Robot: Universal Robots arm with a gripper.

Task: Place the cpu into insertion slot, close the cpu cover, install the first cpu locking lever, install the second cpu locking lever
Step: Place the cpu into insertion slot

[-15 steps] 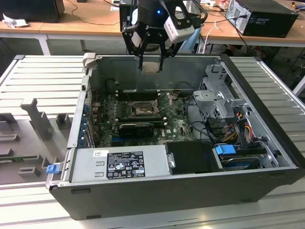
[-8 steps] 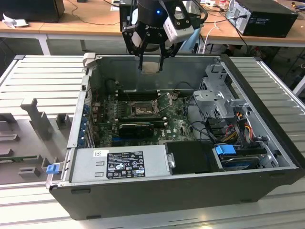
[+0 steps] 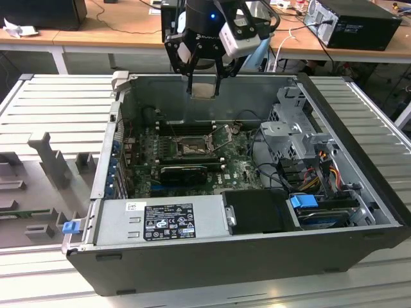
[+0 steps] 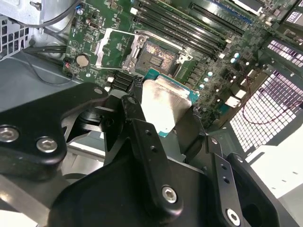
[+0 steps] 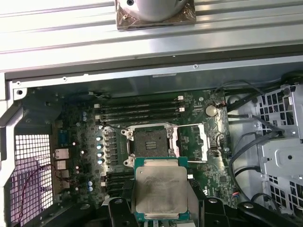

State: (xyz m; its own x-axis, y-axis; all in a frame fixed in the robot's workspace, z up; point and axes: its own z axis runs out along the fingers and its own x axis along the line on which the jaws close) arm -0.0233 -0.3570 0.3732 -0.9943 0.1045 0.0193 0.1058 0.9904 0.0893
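Note:
My gripper [image 3: 204, 90] hangs above the back of the open computer case, shut on the cpu [image 3: 204, 87], a flat square chip with a dull grey-beige top. Both wrist views show the cpu [image 4: 165, 106] [image 5: 160, 189] pinched by two opposite edges between black fingers [image 4: 137, 109], level and well above the board. Below and ahead of it lies the insertion slot [image 5: 151, 143] [image 4: 158, 56] [image 3: 191, 148], uncovered, with its dark centre showing. The silver cpu cover [image 5: 196, 142] [image 4: 111, 47] is swung open to one side of the slot.
Long black memory slots [image 5: 139, 109] run beside the slot, and a black finned heatsink [image 3: 183, 172] lies on its near side. A power supply [image 3: 164, 221] and a drive cage [image 3: 295, 128] fill the case's front and right. A round metal part [image 5: 156, 12] rests outside the case.

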